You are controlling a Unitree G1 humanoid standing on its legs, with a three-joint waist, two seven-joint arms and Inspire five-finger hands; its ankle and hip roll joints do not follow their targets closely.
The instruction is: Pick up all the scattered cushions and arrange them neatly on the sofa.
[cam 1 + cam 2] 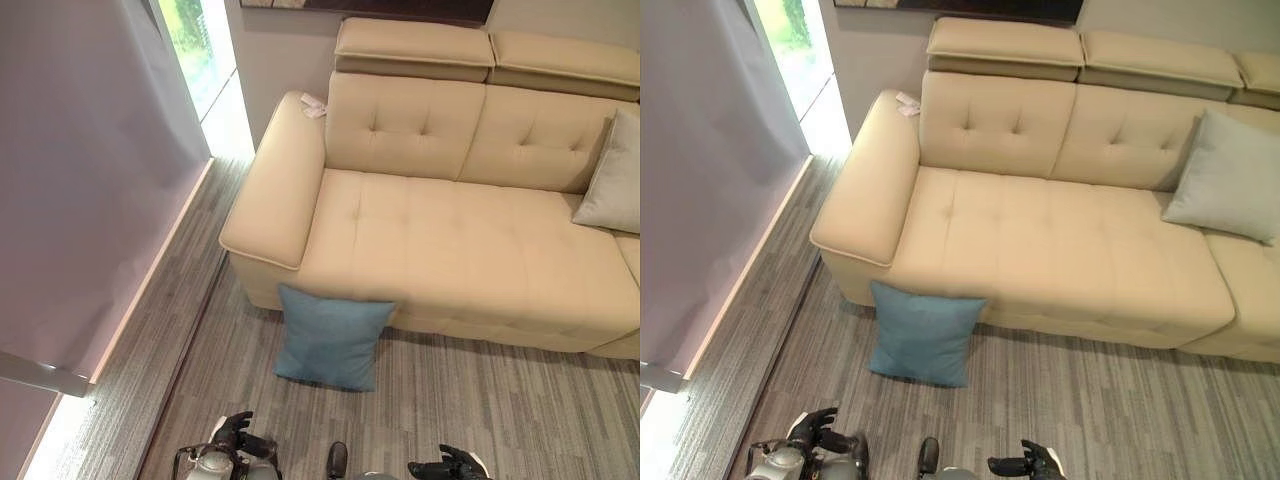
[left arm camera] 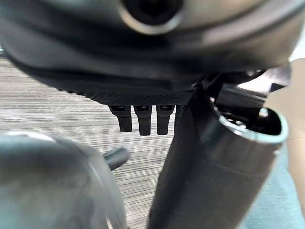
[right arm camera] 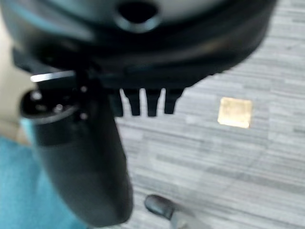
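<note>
Against the beige tufted sofa [image 1: 450,240] front leans a blue square cushion [image 1: 330,338]; grey cushion [image 1: 1230,178] on seat. Left hand [image 1: 236,432], right hand [image 1: 447,466] probably relaxed, empty.

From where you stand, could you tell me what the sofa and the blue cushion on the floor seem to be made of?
Sofa: probably beige leather or faux leather, smooth with a soft sheen and tufted dimples. Blue cushion: likely woven fabric, matte and soft-edged, slumping against the sofa front.
</note>
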